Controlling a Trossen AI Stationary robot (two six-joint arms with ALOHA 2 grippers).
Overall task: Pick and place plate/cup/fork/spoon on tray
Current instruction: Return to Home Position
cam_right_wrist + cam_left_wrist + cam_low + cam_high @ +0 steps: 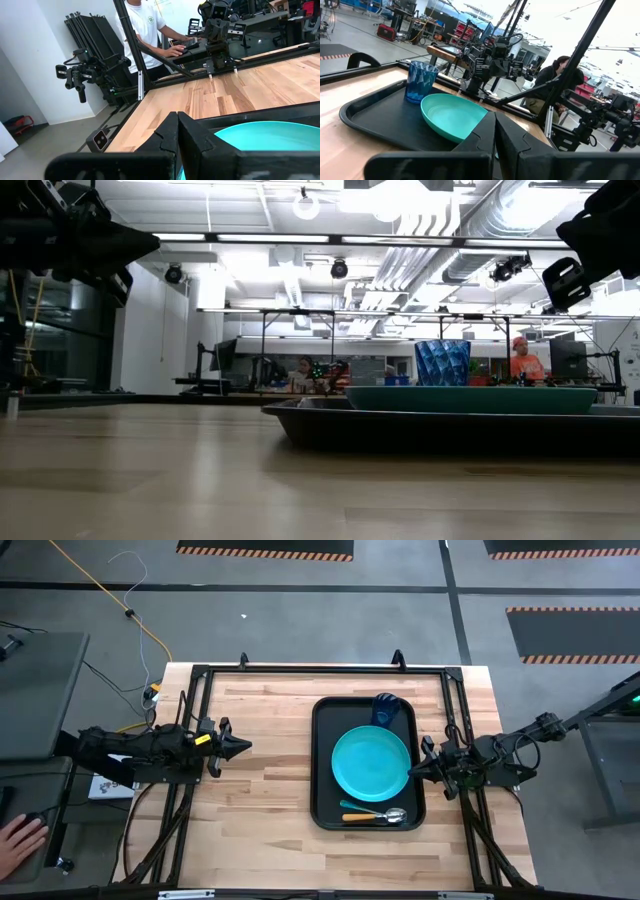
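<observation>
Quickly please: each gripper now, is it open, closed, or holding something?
Left gripper: closed, empty, left of the tray.
Right gripper: closed, empty, above the tray's right edge.

In the low view the tray (400, 428) rim hides fork (356, 806) and spoon (372, 818)

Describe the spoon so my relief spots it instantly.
Find the black tray on the wooden table's right half. At the tray's end opposite the blue cup, past the turquoise plate, two utensils lie side by side. The spoon is the outer one, nearest the rim: orange handle, shiny metal bowl, unlike the teal-handled fork.
</observation>
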